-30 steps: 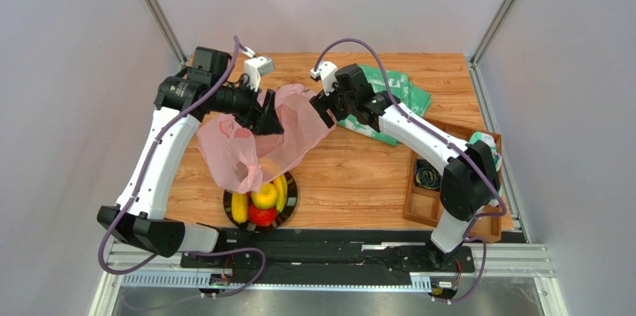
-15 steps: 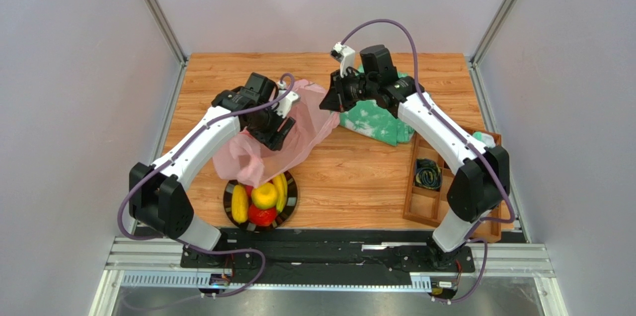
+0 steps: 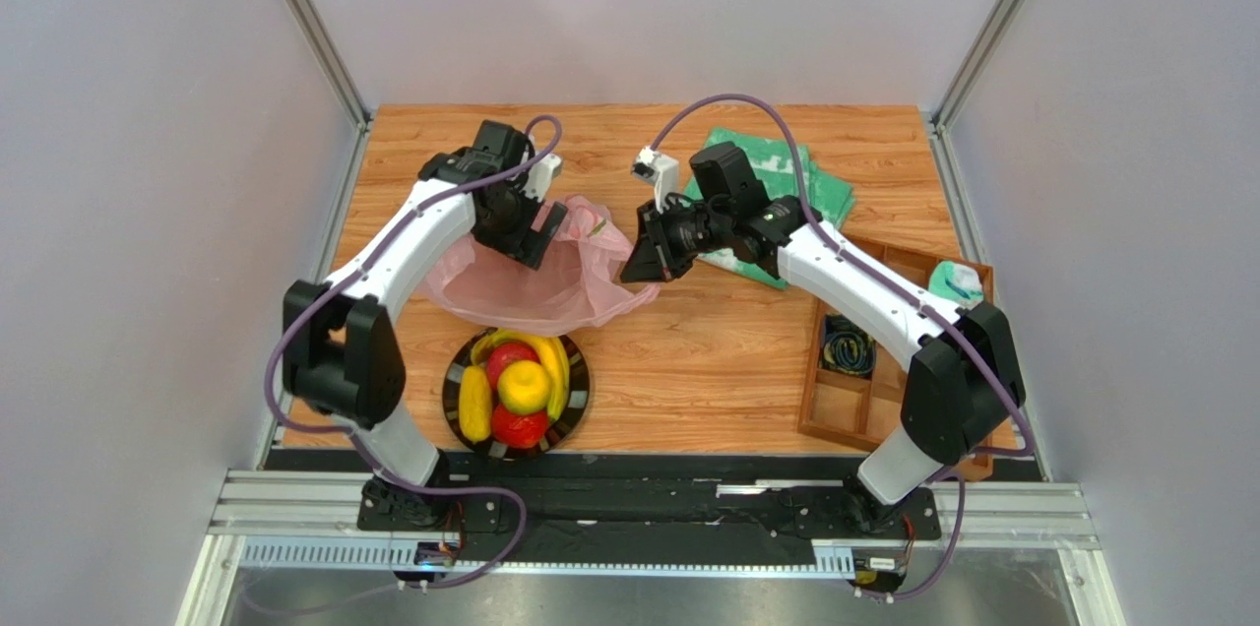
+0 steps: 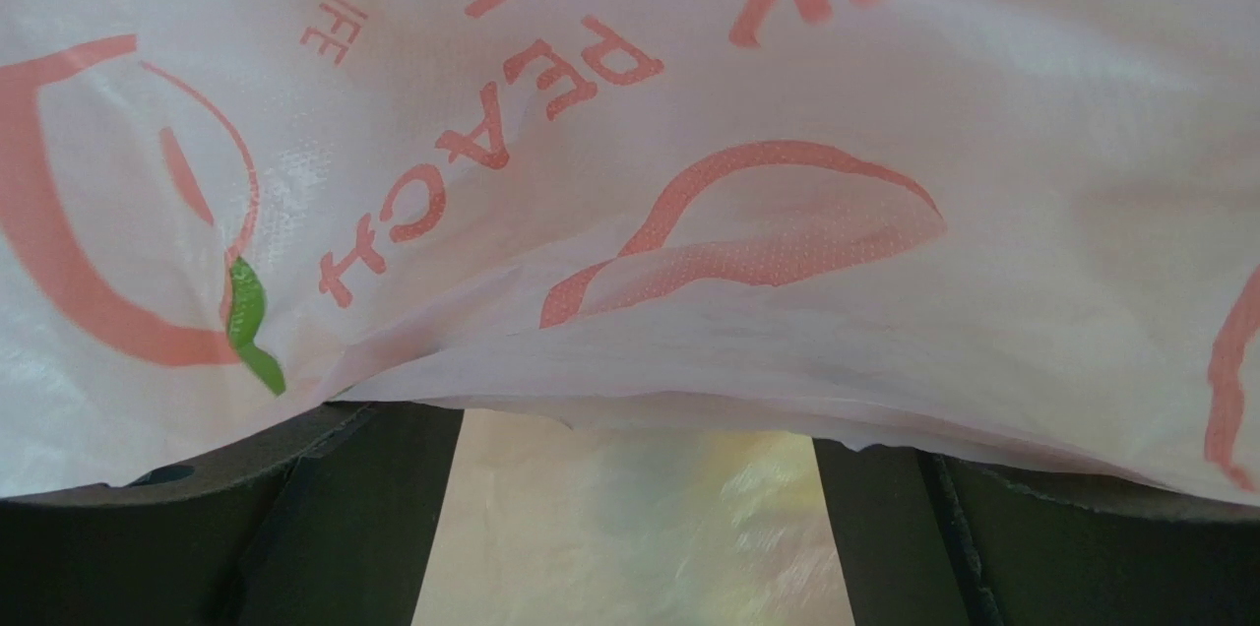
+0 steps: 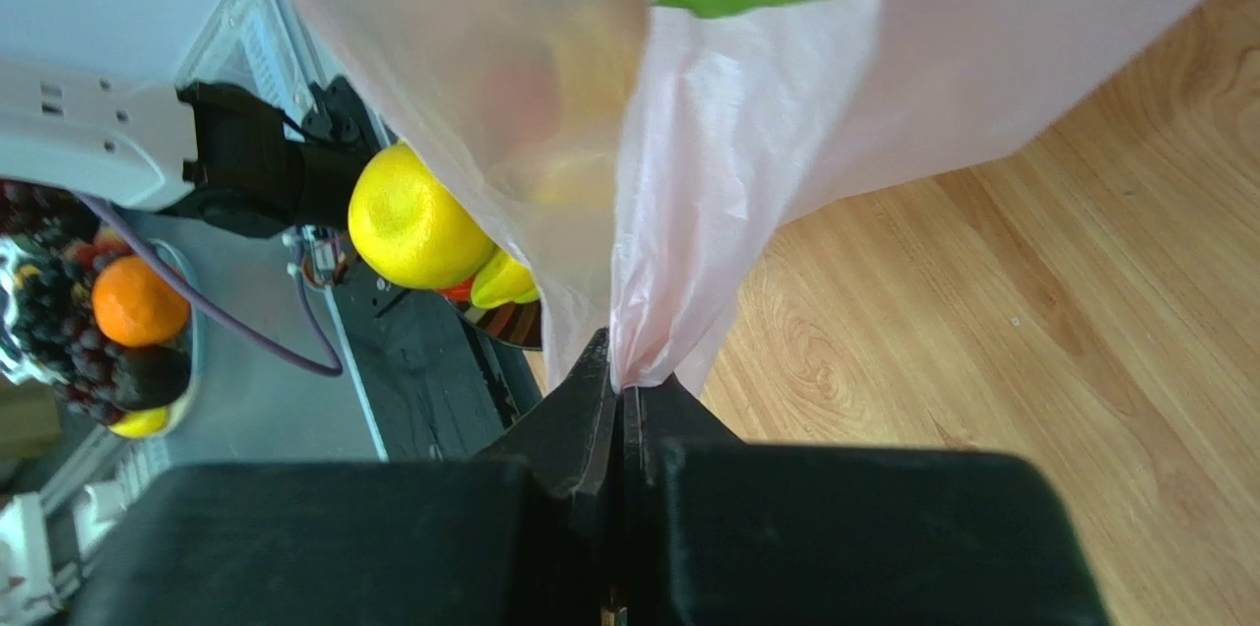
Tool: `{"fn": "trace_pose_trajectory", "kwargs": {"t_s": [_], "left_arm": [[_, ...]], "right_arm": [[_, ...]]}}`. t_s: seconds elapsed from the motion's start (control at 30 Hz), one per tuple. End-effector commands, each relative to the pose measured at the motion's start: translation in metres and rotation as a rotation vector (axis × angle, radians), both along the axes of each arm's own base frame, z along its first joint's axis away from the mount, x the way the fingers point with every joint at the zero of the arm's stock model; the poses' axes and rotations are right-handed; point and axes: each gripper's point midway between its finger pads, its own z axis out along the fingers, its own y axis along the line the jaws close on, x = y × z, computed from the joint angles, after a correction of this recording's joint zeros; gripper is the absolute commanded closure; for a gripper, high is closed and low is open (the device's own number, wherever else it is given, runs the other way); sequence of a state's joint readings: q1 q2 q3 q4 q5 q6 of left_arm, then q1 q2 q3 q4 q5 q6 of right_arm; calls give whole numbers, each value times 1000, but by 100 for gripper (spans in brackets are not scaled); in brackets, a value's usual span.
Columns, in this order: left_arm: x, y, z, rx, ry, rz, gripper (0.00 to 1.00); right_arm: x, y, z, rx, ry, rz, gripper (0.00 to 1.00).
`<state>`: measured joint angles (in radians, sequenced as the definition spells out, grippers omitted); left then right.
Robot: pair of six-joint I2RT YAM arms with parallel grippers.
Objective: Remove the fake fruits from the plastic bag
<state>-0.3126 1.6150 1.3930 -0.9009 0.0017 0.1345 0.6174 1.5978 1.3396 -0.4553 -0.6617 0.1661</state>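
Note:
The pink plastic bag point(image 3: 521, 287) is held up above the table just behind a black plate point(image 3: 453, 393). On the plate sit the fake fruits point(image 3: 518, 387): bananas, a lemon and red apples. My left gripper point(image 3: 530, 234) hovers over the bag's far side. In the left wrist view the bag point(image 4: 710, 139) drapes over that gripper point(image 4: 636, 427), whose dark fingers point(image 4: 370, 508) stand wide apart. My right gripper point(image 3: 639, 260) is shut on a pinch of the bag's right edge, with bag film point(image 5: 740, 139) bunched at its tips point(image 5: 624, 378). The lemon point(image 5: 411, 220) shows beside the bag.
A folded green-and-white cloth point(image 3: 791, 183) lies at the back right under the right arm. A wooden compartment tray point(image 3: 865, 412) with small items stands at the right edge. Bare wood point(image 3: 695, 360) lies between the plate and the tray.
The bag, earlier held up over the plate, has moved back off the plate but is still held up. The right gripper has closed on its edge. The left gripper has moved over the bag's far side.

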Motion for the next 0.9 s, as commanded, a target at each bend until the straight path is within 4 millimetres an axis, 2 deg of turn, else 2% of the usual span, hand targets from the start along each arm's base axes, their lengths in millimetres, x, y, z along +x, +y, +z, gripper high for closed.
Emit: {"fn": "trace_pose_trajectory", "kwargs": {"t_s": [0.0,0.1,0.2,0.33,0.37,0.4,0.47,0.5,0.53,0.57,0.6,0.63,0.7,0.77,0.83,0.87], "left_arm": [[32,-17,0,-101,22,115,6],[44,-22,-7,-138,18,182,5],[55,-23,-20,-141,45,227,5],[72,-22,-25,-168,38,257,6],[74,-24,-19,-199,39,260,7],[74,-23,-11,-217,30,260,9],[70,-23,2,-234,1,241,9],[66,-24,28,-267,-68,216,9],[62,-26,28,-295,-104,185,9],[55,-34,39,-338,-139,102,9],[44,-38,70,-384,-233,34,9],[36,-41,65,-404,-258,-16,8],[19,-49,79,-394,-323,-158,8],[5,-53,65,-335,-304,-263,9],[-4,-53,53,-301,-303,-308,10],[-5,-55,50,-261,-325,-353,11]], "right_arm": [[-25,5,1,-22,-106,113,100],[-40,3,-13,-56,-118,141,100],[-39,0,-15,-64,-119,120,100],[-34,5,1,-46,-185,165,100],[-30,9,14,-33,-209,166,100],[-26,11,15,-39,-202,166,100],[-19,18,28,-5,-197,163,100],[-10,26,46,28,-222,164,100],[-7,32,55,51,-203,155,100],[3,35,68,78,-214,137,100],[12,41,92,121,-238,125,100],[20,48,91,141,-194,128,100],[31,54,100,175,-131,100,100],[39,62,117,225,-139,100,100],[38,66,125,253,-149,116,100],[38,69,123,250,-139,120,100]]}}
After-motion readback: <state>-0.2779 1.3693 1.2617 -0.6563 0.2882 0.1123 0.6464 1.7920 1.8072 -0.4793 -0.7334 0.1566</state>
